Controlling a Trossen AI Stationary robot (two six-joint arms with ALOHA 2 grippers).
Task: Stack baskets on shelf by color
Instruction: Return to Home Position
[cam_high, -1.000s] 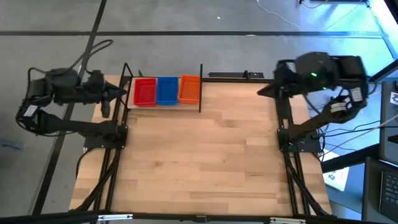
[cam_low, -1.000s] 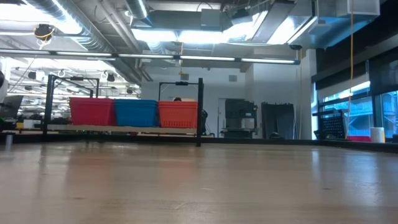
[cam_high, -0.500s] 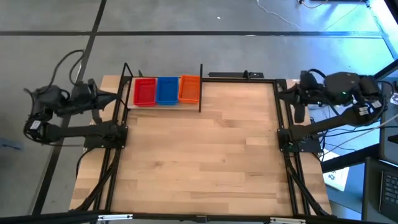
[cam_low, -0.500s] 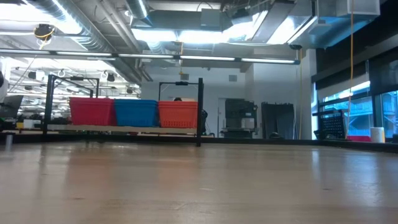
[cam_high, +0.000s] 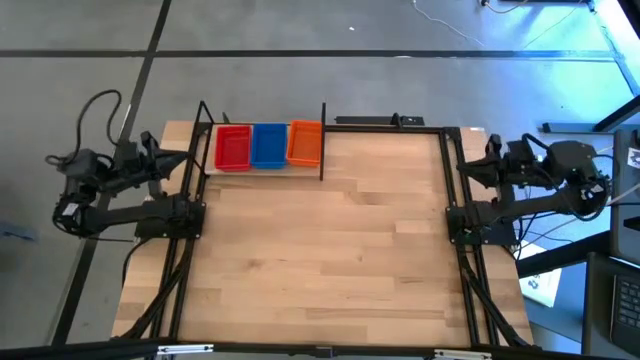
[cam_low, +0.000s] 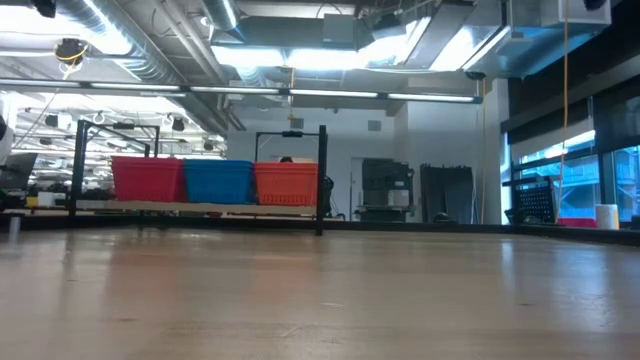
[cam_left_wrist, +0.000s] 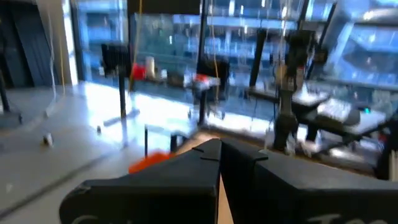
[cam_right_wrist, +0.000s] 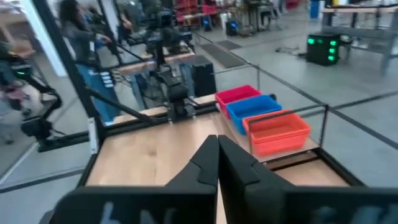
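On shelf (cam_low: 200, 207) at rear of surface (cam_high: 330, 250), locate red stack (cam_high: 232, 147), blue stack (cam_high: 268, 144) and orange stack (cam_high: 304, 142) of baskets, side by side. Note left hand (cam_high: 178, 159) and right hand (cam_high: 466, 171) clenched, empty, outside surface edges. Expect light, stiff mesh plastic; grip across one rim wall.

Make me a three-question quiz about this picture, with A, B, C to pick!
1. Where are the baskets? A on the shelf; B on the floor; C mid-table.
2. Which colour is in the middle? A red; B blue; C orange.
3. The left gripper and right gripper are: A wide open; B shut; C gripping baskets.
1 A: they stand between its posts. 2 B: the blue stack sits between the red stack and orange stack. 3 B: each wrist view shows fingers pressed together.
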